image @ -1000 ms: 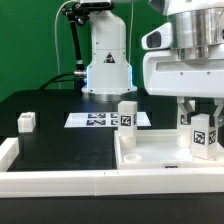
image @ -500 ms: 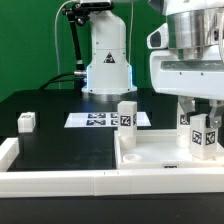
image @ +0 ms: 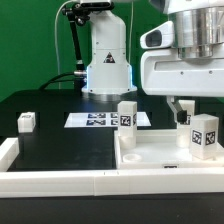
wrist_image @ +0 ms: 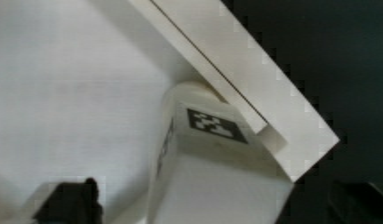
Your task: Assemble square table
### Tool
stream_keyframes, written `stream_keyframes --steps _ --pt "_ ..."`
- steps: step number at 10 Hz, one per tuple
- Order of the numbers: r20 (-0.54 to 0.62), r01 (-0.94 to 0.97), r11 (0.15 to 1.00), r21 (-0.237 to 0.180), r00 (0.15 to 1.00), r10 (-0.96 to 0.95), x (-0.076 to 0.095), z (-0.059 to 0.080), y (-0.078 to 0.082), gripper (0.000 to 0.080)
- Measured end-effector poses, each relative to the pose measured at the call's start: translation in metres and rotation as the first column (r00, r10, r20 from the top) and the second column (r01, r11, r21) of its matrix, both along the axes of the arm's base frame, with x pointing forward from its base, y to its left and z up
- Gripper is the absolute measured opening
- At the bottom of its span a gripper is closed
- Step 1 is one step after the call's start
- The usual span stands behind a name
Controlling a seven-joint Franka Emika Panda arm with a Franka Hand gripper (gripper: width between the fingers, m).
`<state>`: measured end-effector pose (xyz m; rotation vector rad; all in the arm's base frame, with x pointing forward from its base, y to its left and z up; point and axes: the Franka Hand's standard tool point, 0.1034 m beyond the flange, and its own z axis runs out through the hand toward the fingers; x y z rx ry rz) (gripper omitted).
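Note:
The square tabletop (image: 160, 158) lies rimmed side up at the exterior view's right, against the front rail. One white tagged post (image: 127, 115) stands at its far left corner. A second tagged post (image: 204, 135) stands at its right side. A third post (image: 26, 121) lies loose on the black table at the left. My gripper (image: 198, 112) hangs just above the right post, open, with one finger (image: 180, 108) showing beside it. In the wrist view the post (wrist_image: 214, 160) stands between my fingers (wrist_image: 67, 200) by the slab's rim (wrist_image: 241, 60), with a gap to the finger.
The marker board (image: 98, 119) lies at the table's middle back. The robot base (image: 105, 60) stands behind it. A long white rail (image: 60, 181) edges the front and left of the black surface.
The fingers that flanked the right post have spread. The post stays upright on the slab with its tag now fully showing.

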<state>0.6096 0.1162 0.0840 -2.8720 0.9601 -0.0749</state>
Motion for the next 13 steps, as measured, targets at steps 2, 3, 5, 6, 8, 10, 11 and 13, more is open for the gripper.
stream_keyframes --steps 2,3,5,6,8,10,11,13 --pt "0.012 -0.186 0.982 -0.022 0.982 0.187 -0.0011 -0.0014 0.0029 0.0648" --pt "0.015 -0.278 0.96 -0.034 0.96 0.279 -0.0013 -0.0018 0.0033 0.0649" --pt "0.019 -0.433 0.9 -0.055 0.901 0.434 -0.0011 -0.0023 0.0013 0.0649" --pt "0.021 -0.492 0.868 -0.063 0.869 0.494 -0.0011 -0.0024 0.0004 0.0649" --pt "0.03 -0.559 0.825 -0.076 0.826 0.563 -0.0006 -0.0026 0.0009 0.0649" --pt "0.04 -0.624 0.776 -0.094 0.776 0.629 0.0 -0.0033 -0.0001 0.0649" --pt "0.04 -0.62 0.779 -0.093 0.779 0.625 0.0 -0.0033 -0.0001 0.0623" --pt "0.04 -0.62 0.779 -0.093 0.779 0.625 0.0 -0.0033 -0.0003 0.0458"
